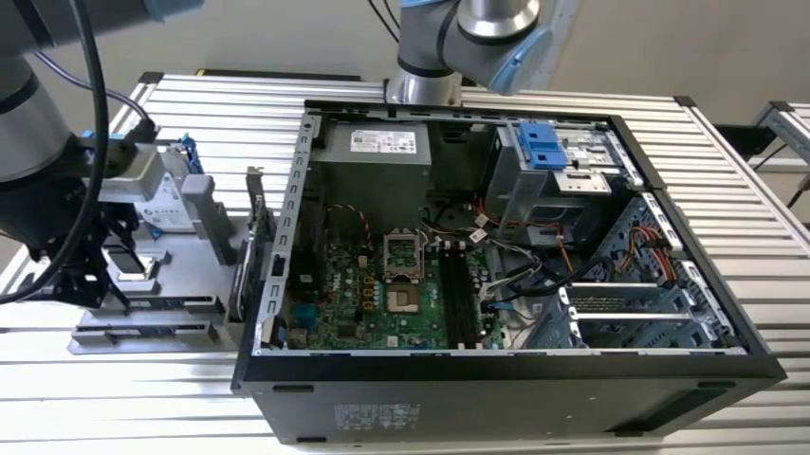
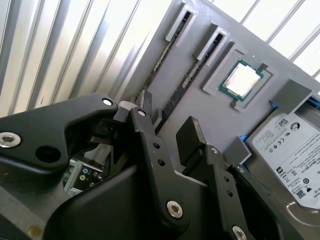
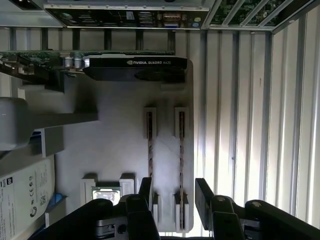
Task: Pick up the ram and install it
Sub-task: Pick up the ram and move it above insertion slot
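Note:
The ram (image 3: pixel 181 150) is a thin stick standing on edge in a grey holder of the parts tray (image 3: pixel 120 145). It appears as a dark strip (image 2: pixel 176 95) in the second wrist view. My gripper (image 3: pixel 175 192) is open, its black fingers (image 3: pixel 204 192) on either side of the ram's near end and not touching it. In the second wrist view the gripper (image 2: pixel 169 127) hangs just above the stick. In the exterior view the gripper (image 1: pixel 117 270) is over the tray (image 1: pixel 139 327) at the exterior view's left. The black motherboard slots (image 1: pixel 458 294) lie inside the open computer case (image 1: pixel 506 365).
A parallel holder (image 3: pixel 150 135) beside the ram holds another thin strip. The tray also carries a silver processor (image 2: pixel 243 80), a hard drive (image 2: pixel 295 150) and a black graphics card (image 3: pixel 135 67). Ribbed metal table (image 1: pixel 746 180) surrounds the case. Cables (image 1: pixel 532 275) lie near the slots.

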Available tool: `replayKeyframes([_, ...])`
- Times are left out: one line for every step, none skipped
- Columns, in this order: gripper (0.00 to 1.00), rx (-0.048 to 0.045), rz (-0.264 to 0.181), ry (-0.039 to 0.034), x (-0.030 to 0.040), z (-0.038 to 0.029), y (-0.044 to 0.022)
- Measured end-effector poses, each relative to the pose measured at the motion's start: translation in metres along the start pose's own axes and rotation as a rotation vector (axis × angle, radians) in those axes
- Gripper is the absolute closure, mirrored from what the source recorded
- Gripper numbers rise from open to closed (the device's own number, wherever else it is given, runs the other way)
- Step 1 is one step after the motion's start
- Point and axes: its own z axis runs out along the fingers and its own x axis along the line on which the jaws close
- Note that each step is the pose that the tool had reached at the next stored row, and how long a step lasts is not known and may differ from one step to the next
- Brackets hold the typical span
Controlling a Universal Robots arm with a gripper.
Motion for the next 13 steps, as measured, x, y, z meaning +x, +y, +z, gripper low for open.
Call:
replayKeyframes([0.00,-0.0001,0.000,0.0000,-0.0001,0.0006,0.0000])
replayKeyframes([0.00,0.0000,0.000,0.0000,-0.0002,0.0012,0.0000])
replayKeyframes([0.00,0.0001,0.000,0.0000,-0.0004,0.0017,0.0000])
replayKeyframes([0.00,0.0001,0.000,0.0000,-0.0005,0.0023,0.0000])
replayKeyframes([0.00,0.0002,0.000,0.0000,-0.0007,0.0028,0.0000])
replayKeyframes([0.00,0.0002,0.000,0.0001,-0.0010,0.0033,0.0000])
replayKeyframes([0.00,0.0002,0.000,0.0002,-0.0012,0.0038,0.0000])
replayKeyframes([0.00,0.0003,0.000,0.0002,-0.0015,0.0043,0.0000])
replayKeyframes([0.00,0.0004,0.000,0.0002,-0.0017,0.0047,0.0000])
replayKeyframes([0.00,0.0004,0.000,0.0002,-0.0020,0.0052,0.0000])
replayKeyframes([0.00,0.0006,0.000,0.0001,-0.0022,0.0057,0.0000])
replayKeyframes([0.00,0.0007,0.000,-0.0001,-0.0024,0.0062,-0.0001])
replayKeyframes([0.00,0.0008,0.000,-0.0001,-0.0026,0.0068,-0.0001])
